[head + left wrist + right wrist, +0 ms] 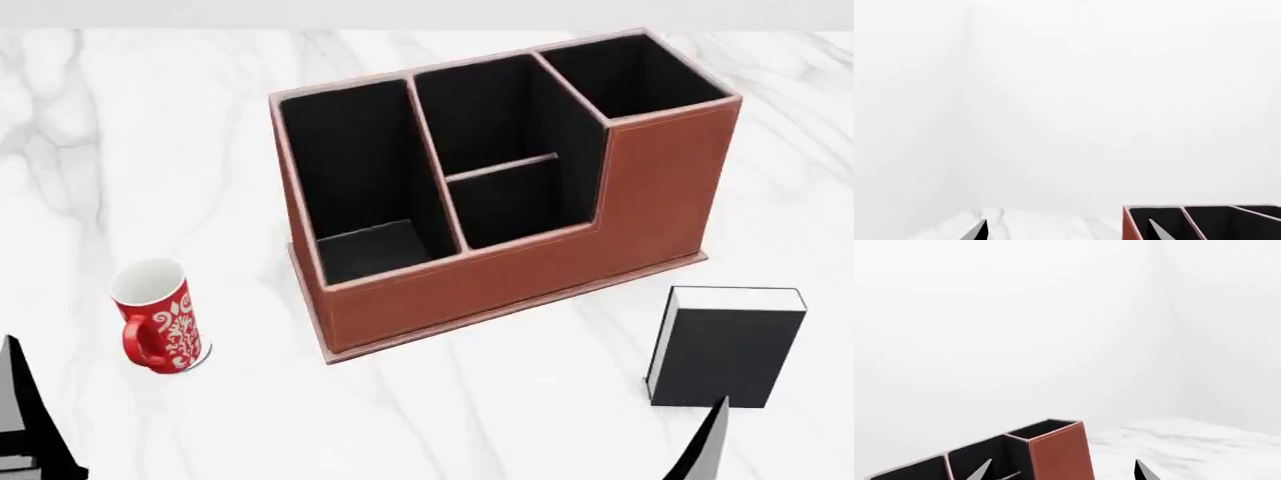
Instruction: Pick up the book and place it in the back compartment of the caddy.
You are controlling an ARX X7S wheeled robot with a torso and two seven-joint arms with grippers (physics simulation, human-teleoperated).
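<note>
Left wrist view: two fingertips of the left gripper (1066,231) are seen at the frame edge, set wide apart with nothing between them. A strip of white marble tabletop (1047,225) is visible, and a corner of the caddy (1201,222) is shown with its reddish-brown wall and black-lined cells. The rest of the frame is occupied by plain white walls.

Head view: the caddy (534,270) is shown standing on the tabletop (441,410), its stepped front wall turned towards the camera. The front compartment (514,205) is seen in the divided middle section, behind the cut-down low wall; a deeper cell lies beyond its divider. A long undivided cell is found at the caddy's left end and a tall cell at its right end. All cells appear empty. The book (727,345) is seen on the tabletop to the right of the caddy and nearer the camera, apart from the base rim, with black cover and white page edges visible. A red-and-white patterned mug (158,315) is seen upright, well to the left of the caddy. One dark fingertip is visible at each lower corner; the right one lies just below the book.

Right wrist view: two fingertips of the right gripper (1064,471) are shown wide apart, holding nothing. The tall end of the caddy (1057,452) is seen between and beyond them, with marble tabletop (1187,445) beside it.
</note>
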